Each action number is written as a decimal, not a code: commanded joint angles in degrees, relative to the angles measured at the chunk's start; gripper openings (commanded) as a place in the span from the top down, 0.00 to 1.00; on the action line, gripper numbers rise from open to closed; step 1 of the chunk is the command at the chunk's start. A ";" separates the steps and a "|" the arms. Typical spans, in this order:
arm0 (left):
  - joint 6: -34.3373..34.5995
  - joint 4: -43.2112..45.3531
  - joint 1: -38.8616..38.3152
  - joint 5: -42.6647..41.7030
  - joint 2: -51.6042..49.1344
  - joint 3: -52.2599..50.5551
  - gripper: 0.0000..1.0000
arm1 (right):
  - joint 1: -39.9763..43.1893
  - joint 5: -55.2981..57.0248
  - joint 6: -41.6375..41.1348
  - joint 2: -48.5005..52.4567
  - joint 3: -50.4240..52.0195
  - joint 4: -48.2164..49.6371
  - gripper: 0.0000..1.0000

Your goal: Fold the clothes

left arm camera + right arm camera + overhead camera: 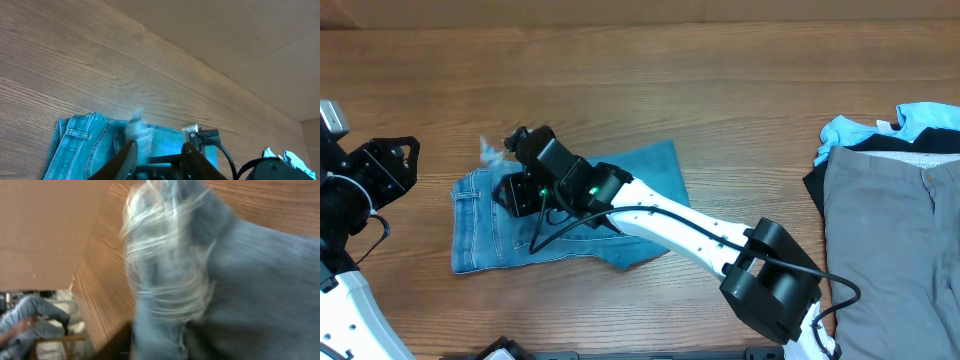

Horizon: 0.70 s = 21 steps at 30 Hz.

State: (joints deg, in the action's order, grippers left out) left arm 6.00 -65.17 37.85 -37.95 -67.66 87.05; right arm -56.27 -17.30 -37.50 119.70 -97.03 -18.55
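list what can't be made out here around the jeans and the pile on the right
- Right gripper: open or holding, unclear; its wrist view is filled by the blurred frayed hem, and overhead its dark body hides the fingers.
- Jeans: middle of the fold, under the right arm, overhead.
- Grey trousers, sky-blue garment: cut off by the right edge, overhead.
- Black garment: mostly buried under the grey trousers, overhead.

Table (pixel 720 80) open toward twelve o'clock; right arm (pixel 670 228) spans the jeans (pixel 480 235) from roughly five; garment pile (pixel 890 230) blocks three.
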 commanded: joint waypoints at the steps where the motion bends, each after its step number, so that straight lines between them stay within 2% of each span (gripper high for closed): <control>1: 0.44 0.04 -0.37 -0.46 0.66 1.60 0.66 | -1.16 1.64 -0.02 0.02 -0.70 1.68 0.23; 3: 0.42 -0.22 -0.37 -0.44 0.66 1.60 0.66 | -1.14 1.57 0.50 0.00 -0.72 2.21 0.23; 5: 0.42 -0.72 -0.39 -0.42 0.66 1.60 0.66 | -0.37 0.90 2.10 -0.37 -1.03 0.42 0.32; 9: 0.39 -1.27 -0.39 2.14 0.66 1.57 0.64 | 3.15 0.70 2.47 -3.10 -1.09 -7.89 0.39; 14: -0.09 -2.10 -0.85 8.33 -0.28 1.05 0.63 | 7.43 0.76 8.90 -5.09 -1.09 -21.84 0.51; 16: -0.85 -2.34 -2.27 6.75 -1.31 0.28 0.68 | 9.73 0.79 9.46 -5.22 -1.09 -28.28 0.69; 18: -3.54 -2.51 -4.92 4.74 -2.58 -0.90 0.79 | 13.22 0.79 9.46 -5.22 -1.07 -35.98 0.84; 19: -5.05 -2.54 -7.43 4.46 -3.72 -1.95 0.84 | 15.67 0.76 9.42 -5.20 -1.07 -40.39 0.89; 21: -6.21 -2.49 -10.51 5.49 -5.20 -3.45 0.88 | 18.53 0.79 9.44 -5.20 -1.07 -44.44 0.89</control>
State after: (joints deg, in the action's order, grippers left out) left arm 3.73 -67.64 31.86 -32.40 -70.08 86.32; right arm -42.30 -16.71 -29.52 117.14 -97.43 -59.33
